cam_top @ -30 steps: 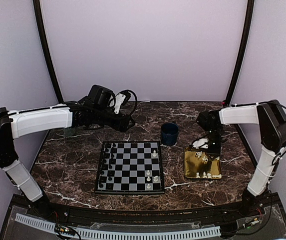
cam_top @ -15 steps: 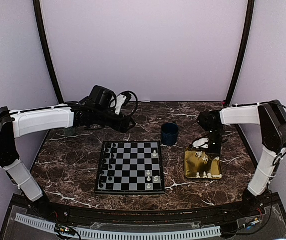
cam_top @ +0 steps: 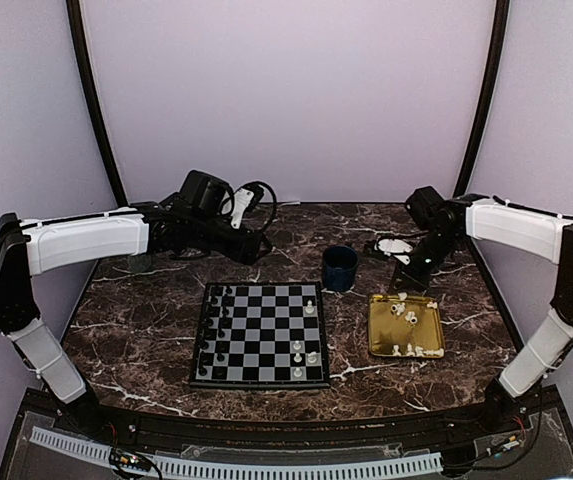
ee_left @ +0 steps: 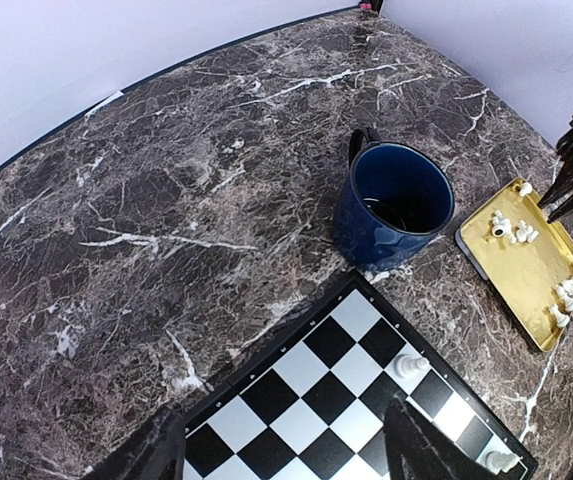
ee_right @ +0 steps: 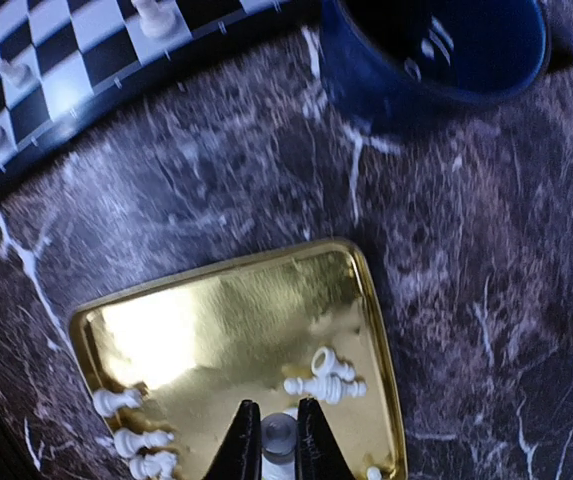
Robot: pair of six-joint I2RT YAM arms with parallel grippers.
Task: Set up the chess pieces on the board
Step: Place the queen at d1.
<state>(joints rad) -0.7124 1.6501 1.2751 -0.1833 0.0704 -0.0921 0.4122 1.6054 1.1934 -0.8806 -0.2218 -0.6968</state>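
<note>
The board [cam_top: 261, 335] lies mid-table with black pieces down its left column and a few cream-white chess pieces [cam_top: 310, 308] on its right side. More white pieces [cam_top: 403, 312] lie in the gold tray [cam_top: 431, 325]. My right gripper [cam_top: 402, 276] hangs above the tray's far edge. In the right wrist view it [ee_right: 278, 445] is shut on a white piece [ee_right: 278, 437], over the tray [ee_right: 216, 330] and loose pieces [ee_right: 326, 380]. My left gripper [cam_top: 256, 248] is open and empty beyond the board's far left corner. Its view shows the board [ee_left: 356, 400] and a white piece [ee_left: 406, 366].
A dark blue mug [cam_top: 340, 268] stands between the board's far right corner and the tray; it also shows in the left wrist view [ee_left: 396, 205] and the right wrist view [ee_right: 436, 50]. The table is dark marble with a wall behind.
My right gripper has risen from the tray and drawn back and a little to the left, holding a white piece. The left arm has hardly moved.
</note>
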